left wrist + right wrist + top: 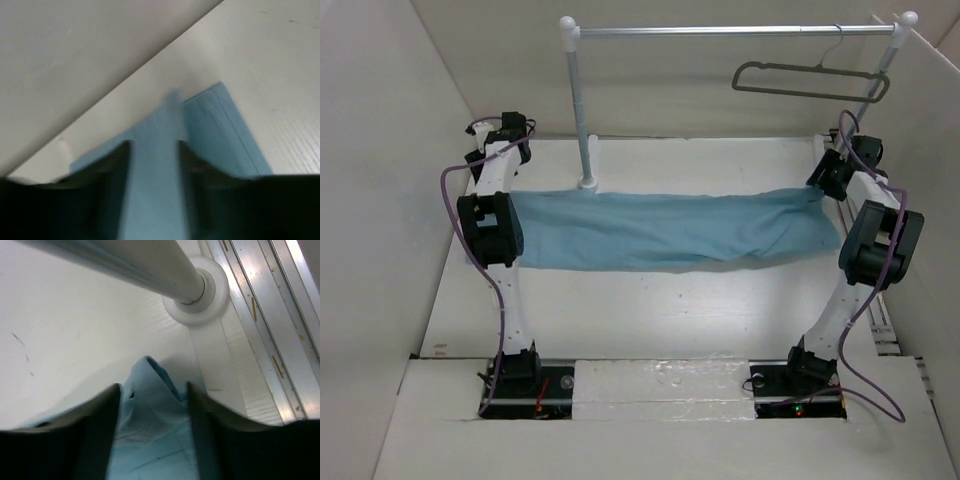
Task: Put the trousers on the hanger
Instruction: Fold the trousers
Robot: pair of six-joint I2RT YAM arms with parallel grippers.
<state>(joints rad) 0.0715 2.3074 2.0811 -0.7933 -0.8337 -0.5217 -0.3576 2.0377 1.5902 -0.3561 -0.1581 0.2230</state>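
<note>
Now the trousers (pixel 665 230) lie stretched across the counter (pixel 650 320), the left gripper (pixel 154 150) and right gripper (pixel 154 390) each spread around an end fold. Both should rise straight, snagging no cloth; the hanger (pixel 810 93) hangs on the rail (pixel 720 31).

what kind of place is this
Most likely a robot test bench in a lab: two robot arms bolted to a white table walled with plain panels, a small clothes rail with one hanger, and trousers spread between them.

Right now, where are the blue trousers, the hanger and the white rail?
trousers (pixel 660 230): top view, middle of the cloth.
hanger (pixel 790 67): top view, its upper bar.
white rail (pixel 720 30): top view, middle of the crossbar.
</note>
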